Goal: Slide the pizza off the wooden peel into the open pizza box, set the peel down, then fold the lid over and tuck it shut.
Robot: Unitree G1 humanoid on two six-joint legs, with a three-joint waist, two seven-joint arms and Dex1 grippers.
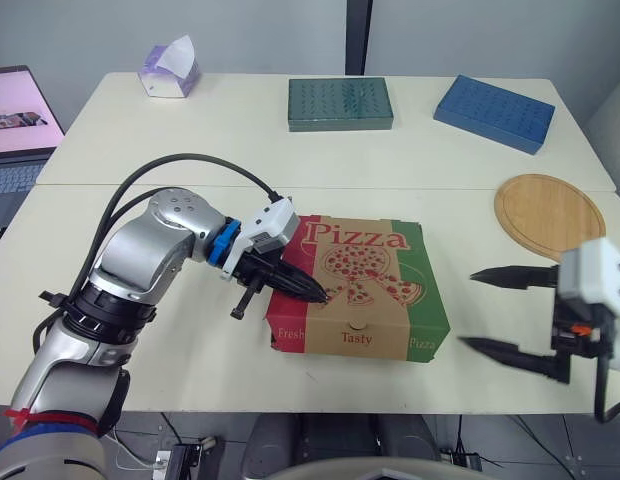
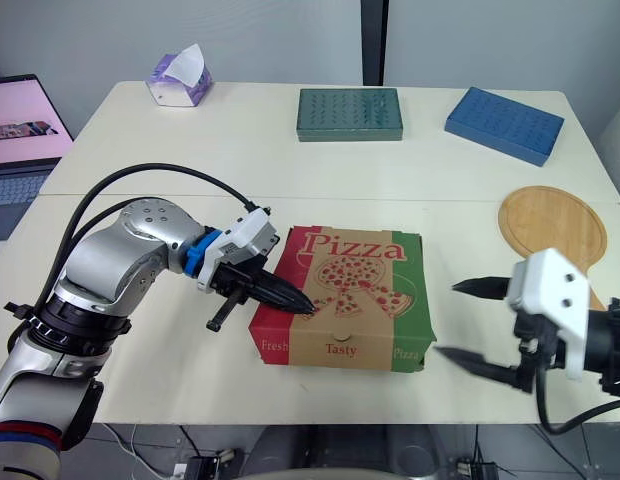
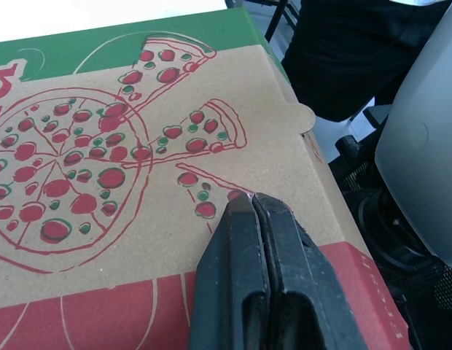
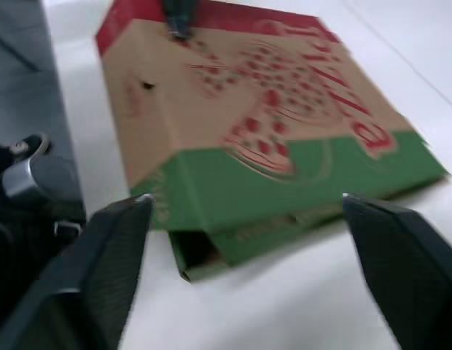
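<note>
1. left arm (image 1: 155, 245): elbow bent, forearm reaching inward toward centre, wrist tipped down.
2. left gripper (image 1: 318, 295): fingers pressed tight together, tips aimed down and to the robot's right.
3. right gripper (image 1: 468, 310): fingers spread wide, roughly level, pointing to the robot's left.
4. grippers well apart.

The left pincer (image 2: 302, 303), closed to a point, rests on the closed pizza box (image 2: 375, 300); the right pincer (image 2: 447, 320) hangs spread wide beside it.

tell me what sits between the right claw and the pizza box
Just bare white table: the left eye view shows nothing on the stretch from the open right claw to the pizza box and its green side.
</note>
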